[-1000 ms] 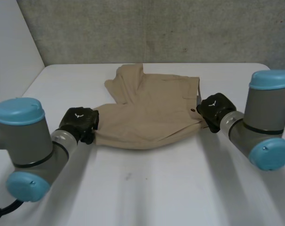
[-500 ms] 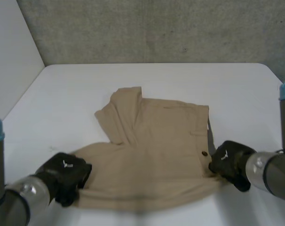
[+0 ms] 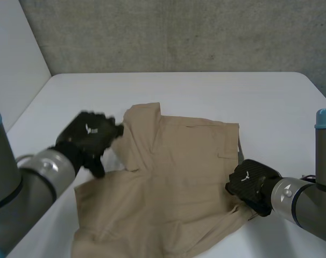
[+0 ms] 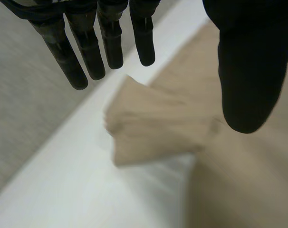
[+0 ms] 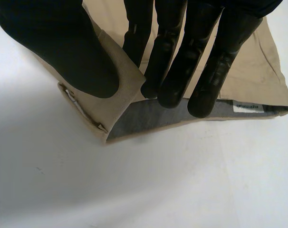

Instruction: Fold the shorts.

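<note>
Tan shorts (image 3: 174,177) lie spread on the white table (image 3: 217,88), with one leg flap folded over at the far left. My left hand (image 3: 90,137) hovers just beside that flap, its fingers (image 4: 87,52) straight and spread away from the thumb, holding nothing. The folded flap (image 4: 148,128) lies under its fingertips. My right hand (image 3: 250,181) is at the shorts' right edge. There its thumb (image 5: 58,42) and fingers pinch a corner of the waistband (image 5: 120,99), turned up to show the grey lining.
A grey wall (image 3: 179,32) rises behind the table's far edge and a white panel (image 3: 12,64) stands at the left. The shorts reach close to the table's near edge.
My left hand has let go of the shorts' near left edge, opened, and moved up to the far left flap. The shorts now lie flat nearer the front. The right hand keeps its pinch.
</note>
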